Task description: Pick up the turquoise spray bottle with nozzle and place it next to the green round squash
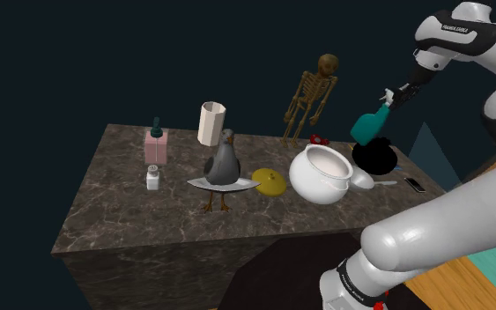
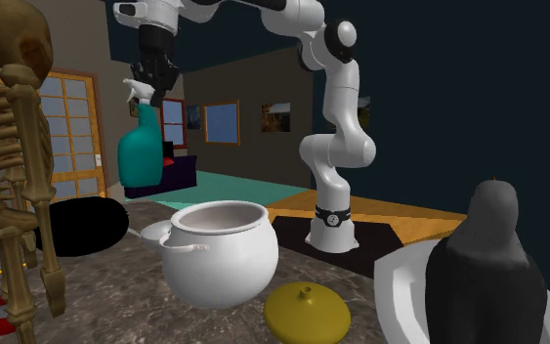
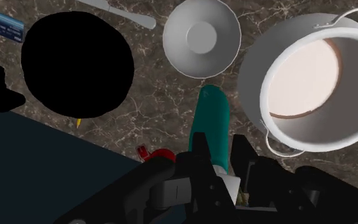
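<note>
While the hand (image 2: 148, 90) is clamped on the white nozzle end of the turquoise spray bottle (image 2: 141, 151), the bottle hangs from it, body downward, well above the counter (image 1: 131, 211) and touching nothing else. Seen along the fingers in the wrist view, the teal body (image 3: 210, 121) reaches away from the hand (image 3: 220, 159) toward a bare patch of the dark, white-veined marble top. Around that patch, below the hand, lie three things: a round squash (image 3: 75, 67) drawn pure black, a small white bowl (image 3: 201, 38), and a large white pot (image 3: 311, 89) with a wire handle and a pale inside. A white spoon (image 3: 120, 13) lies beyond the squash and bowl, a blue card (image 3: 6, 25) lies past the squash, and something red (image 3: 161, 154) shows at the counter's edge close under the hand. Farther from the hand along the counter come a yellow lid (image 1: 270, 182) just beside the pot, a grey pigeon figure (image 1: 222, 166) against a white dish, a cream cylinder (image 1: 211, 123), a pink bottle (image 1: 156, 143) with a dark pump, and a small white jar (image 1: 152, 179). A tan skeleton (image 1: 312, 92) stands at the counter's far edge, level with the hand (image 1: 396, 95). Behind the arm, the room has a wooden door (image 2: 67, 127) with glass panes, framed pictures (image 2: 275, 117) on a brown wall, a teal rug (image 2: 243, 186) and wooden floorboards (image 2: 400, 210).
</note>
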